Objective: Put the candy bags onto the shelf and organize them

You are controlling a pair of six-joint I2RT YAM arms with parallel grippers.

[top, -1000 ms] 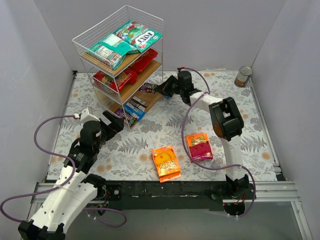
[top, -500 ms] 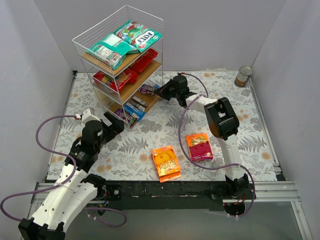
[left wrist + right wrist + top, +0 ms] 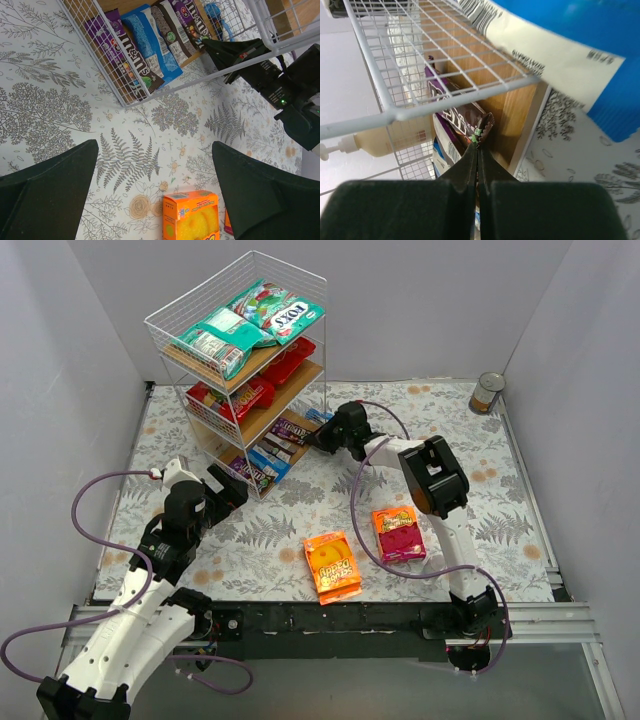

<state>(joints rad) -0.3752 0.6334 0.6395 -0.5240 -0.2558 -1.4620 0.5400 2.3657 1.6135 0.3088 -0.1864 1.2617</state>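
While the right gripper (image 3: 478,142) clamps its crimped end, the purple pack (image 3: 292,427) lies on the shelf's (image 3: 285,395) bottom board, its long axis pointing from the jaws into the rack. A floral-clothed table (image 3: 480,470) sits between grey walls (image 3: 450,300). The right arm (image 3: 440,480) reaches low. The left gripper (image 3: 155,145) hovers with its jaws wide apart.

You've got one silver tin can (image 3: 487,393) standing upright in the far right corner of the tabletop (image 3: 520,480), near where the grey walls (image 3: 420,300) meet and well apart from everything else. The tabletop is covered edge to edge in a pale cloth printed with grey ferns, trees and small orange flowers. The walls are plain and close off three sides. The right wrist view shows you a cream pump bottle (image 3: 367,142) at the left edge. You can't tell what it rests on.
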